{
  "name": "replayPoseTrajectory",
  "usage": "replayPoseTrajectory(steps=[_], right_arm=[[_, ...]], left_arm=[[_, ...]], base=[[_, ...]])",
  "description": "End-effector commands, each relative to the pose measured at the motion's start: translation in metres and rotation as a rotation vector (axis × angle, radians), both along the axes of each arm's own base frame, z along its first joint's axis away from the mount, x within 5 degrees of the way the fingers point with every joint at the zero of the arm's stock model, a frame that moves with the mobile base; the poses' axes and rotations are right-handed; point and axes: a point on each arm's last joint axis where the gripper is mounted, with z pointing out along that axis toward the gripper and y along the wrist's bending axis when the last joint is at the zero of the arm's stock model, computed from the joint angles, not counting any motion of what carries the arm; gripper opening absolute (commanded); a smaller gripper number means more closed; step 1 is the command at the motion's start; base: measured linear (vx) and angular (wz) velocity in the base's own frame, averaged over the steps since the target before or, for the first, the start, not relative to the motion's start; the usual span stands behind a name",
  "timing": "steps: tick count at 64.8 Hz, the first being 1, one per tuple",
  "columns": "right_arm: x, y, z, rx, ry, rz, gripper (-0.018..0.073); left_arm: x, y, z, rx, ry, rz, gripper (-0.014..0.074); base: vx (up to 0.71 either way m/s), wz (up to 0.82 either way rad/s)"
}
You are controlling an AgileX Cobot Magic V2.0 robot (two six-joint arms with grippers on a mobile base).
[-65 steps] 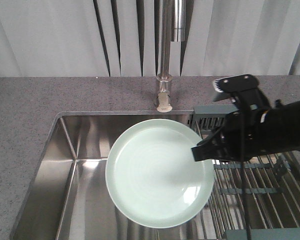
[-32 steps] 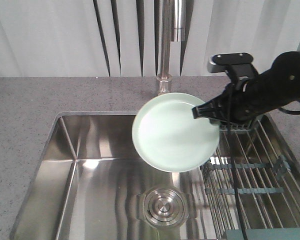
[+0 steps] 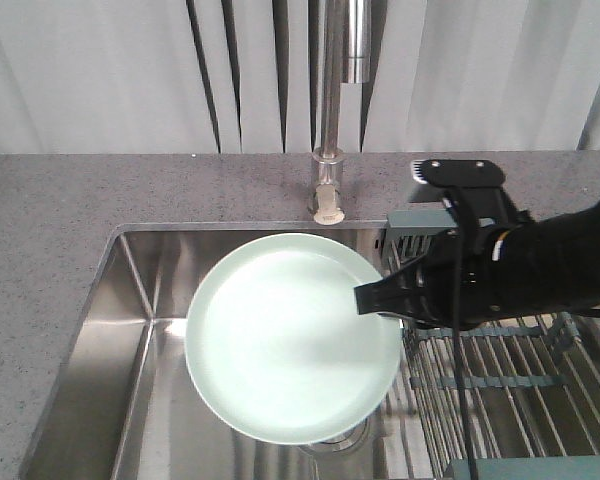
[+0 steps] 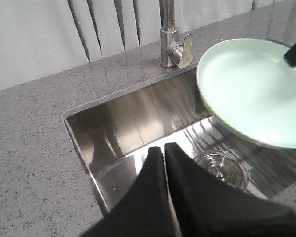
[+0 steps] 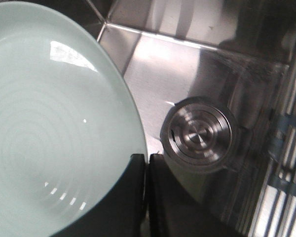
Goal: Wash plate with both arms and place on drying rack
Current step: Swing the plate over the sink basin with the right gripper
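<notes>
The pale mint-green plate [image 3: 290, 340] hangs face-up over the steel sink, tilted slightly, with my right gripper [image 3: 375, 298] shut on its right rim. In the right wrist view the plate [image 5: 49, 123] fills the left side and the black gripper [image 5: 146, 157] pinches its edge. The left wrist view shows the plate [image 4: 256, 89] at upper right. My left gripper [image 4: 164, 146] is shut and empty, apart from the plate, above the sink's front left part. The drying rack [image 3: 510, 370] of steel wires lies to the right of the plate, under the right arm.
The sink basin [image 3: 150, 290] has steep steel walls and a round drain [image 5: 197, 134] below the plate's edge. A tall chrome faucet [image 3: 330, 100] rises behind the sink. Grey speckled countertop [image 3: 50, 230] surrounds it, and pale curtains hang behind.
Half a second ago the plate was raised near the faucet base. My right gripper has brought it down and to the left over the basin, closer to the camera.
</notes>
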Motion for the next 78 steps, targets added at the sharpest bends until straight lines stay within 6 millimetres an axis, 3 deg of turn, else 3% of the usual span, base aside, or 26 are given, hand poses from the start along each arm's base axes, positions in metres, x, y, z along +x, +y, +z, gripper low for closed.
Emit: replayPoseTrajectory(steps=[1,9,14,19,27,34,43,50,56,63,70,78], right_arm=[[0.024,0.012,0.012,0.059,-0.121,-0.047,-0.0001],[0.057,0.003,0.011,0.009,-0.147,-0.090,-0.0001],[0.074,-0.016,0.016,-0.007,-0.159,-0.151,-0.0001],[0.077,-0.034,0.021,-0.039,-0.144,-0.182,-0.0001],[0.059,-0.056,0.026,-0.165,-0.084,-0.157,-0.0001],[0.030,-0.063,0.029,-0.215,-0.035,-0.132,-0.0001],[-0.003,-0.042,0.030,-0.097,-0.057,-0.073,-0.0001],[-0.009,-0.012,0.026,-0.003,-0.101,-0.016,-0.0001],[0.003,0.010,0.019,0.036,-0.146,-0.010,-0.0001],[0.034,0.019,0.010,0.003,-0.220,-0.027,-0.0001],[0.062,0.008,0.010,-0.065,-0.254,-0.076,-0.0001],[0.078,-0.027,0.018,-0.197,-0.244,-0.158,-0.0001]], left_arm=[[0.002,0.000,0.011,-0.046,-0.058,0.017,-0.0008],[0.002,0.000,0.011,-0.046,-0.056,0.016,-0.0008],[0.002,0.000,0.011,-0.046,-0.056,0.016,-0.0008],[0.002,0.000,0.011,-0.046,-0.056,0.016,-0.0008],[0.002,0.000,0.011,-0.046,-0.056,0.016,-0.0008],[0.002,0.000,0.011,-0.046,-0.057,0.016,-0.0008],[0.002,0.000,0.011,-0.046,-0.056,0.016,-0.0008],[0.002,0.000,0.011,-0.046,-0.057,0.016,-0.0006],[0.002,0.000,0.011,-0.046,-0.057,0.016,-0.0006],[0.002,0.000,0.011,-0.046,-0.057,0.016,-0.0006],[0.002,0.000,0.011,-0.046,-0.057,0.016,-0.0006],[0.002,0.000,0.011,-0.046,-0.056,0.016,-0.0007]], base=[[0.00,0.00],[0.00,0.00],[0.00,0.00],[0.00,0.00],[0.00,0.00],[0.00,0.00],[0.00,0.00],[0.00,0.00],[0.00,0.00],[0.00,0.00],[0.00,0.00],[0.00,0.00]])
